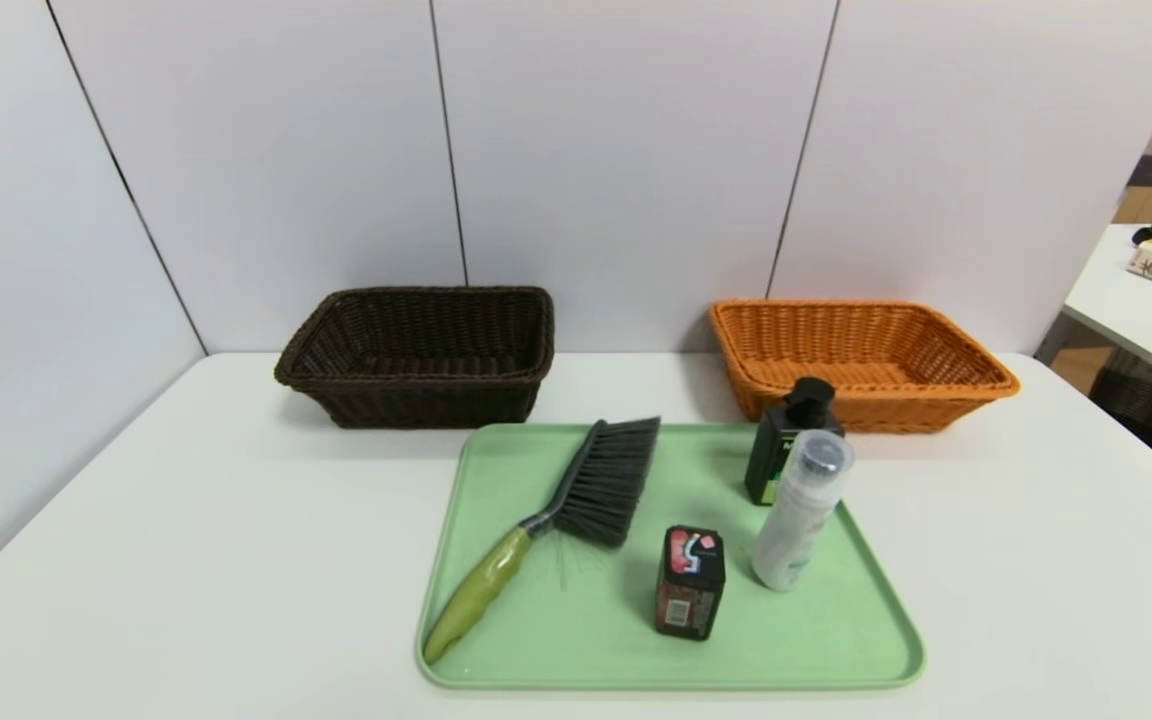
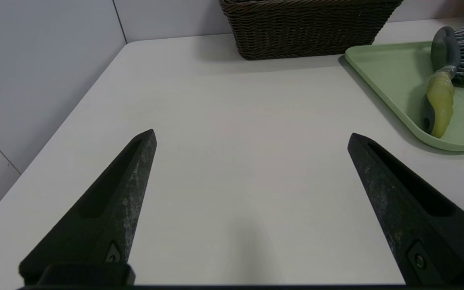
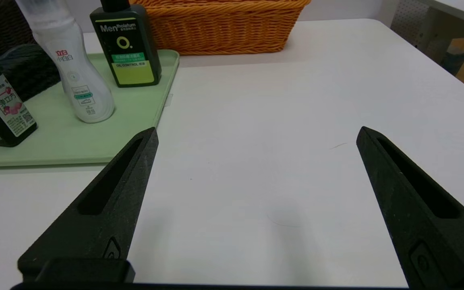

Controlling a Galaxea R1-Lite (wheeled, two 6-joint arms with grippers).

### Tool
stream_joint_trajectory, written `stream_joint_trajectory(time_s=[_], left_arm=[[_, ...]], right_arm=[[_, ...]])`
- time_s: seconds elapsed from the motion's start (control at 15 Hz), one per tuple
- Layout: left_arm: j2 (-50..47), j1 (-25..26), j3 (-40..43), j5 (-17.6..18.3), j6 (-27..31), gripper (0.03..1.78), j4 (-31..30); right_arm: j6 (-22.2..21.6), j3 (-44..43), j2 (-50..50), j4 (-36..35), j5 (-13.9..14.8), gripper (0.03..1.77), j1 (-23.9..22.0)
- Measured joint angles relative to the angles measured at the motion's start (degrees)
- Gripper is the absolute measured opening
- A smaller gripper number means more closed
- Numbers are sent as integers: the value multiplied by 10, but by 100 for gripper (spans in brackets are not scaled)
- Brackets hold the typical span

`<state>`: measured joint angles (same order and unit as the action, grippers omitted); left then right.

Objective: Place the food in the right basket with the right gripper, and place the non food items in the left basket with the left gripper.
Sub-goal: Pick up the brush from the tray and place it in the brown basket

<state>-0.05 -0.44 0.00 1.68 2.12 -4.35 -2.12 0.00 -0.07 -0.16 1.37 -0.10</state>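
Currently, we've L gripper (image 2: 252, 137) & R gripper (image 3: 258, 133) released over surface (image 1: 236, 560), brush (image 1: 546, 535) & pkt (image 1: 690, 583) on tray (image 1: 576, 655).

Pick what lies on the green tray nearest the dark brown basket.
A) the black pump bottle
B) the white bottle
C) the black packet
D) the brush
D: the brush lies on the tray's side toward the dark brown basket, with the packet and both bottles farther right.
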Motion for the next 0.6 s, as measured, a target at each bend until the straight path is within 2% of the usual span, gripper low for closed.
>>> stream_joint_trajectory(time_s=[0.4, 0.6], left_arm=[[0, 0, 0, 1, 5, 169, 0], [0, 0, 0, -10, -5, 169, 0]], right_arm=[[0, 0, 0, 0, 0, 170, 0], [1, 0, 0, 0, 0, 170, 0]])
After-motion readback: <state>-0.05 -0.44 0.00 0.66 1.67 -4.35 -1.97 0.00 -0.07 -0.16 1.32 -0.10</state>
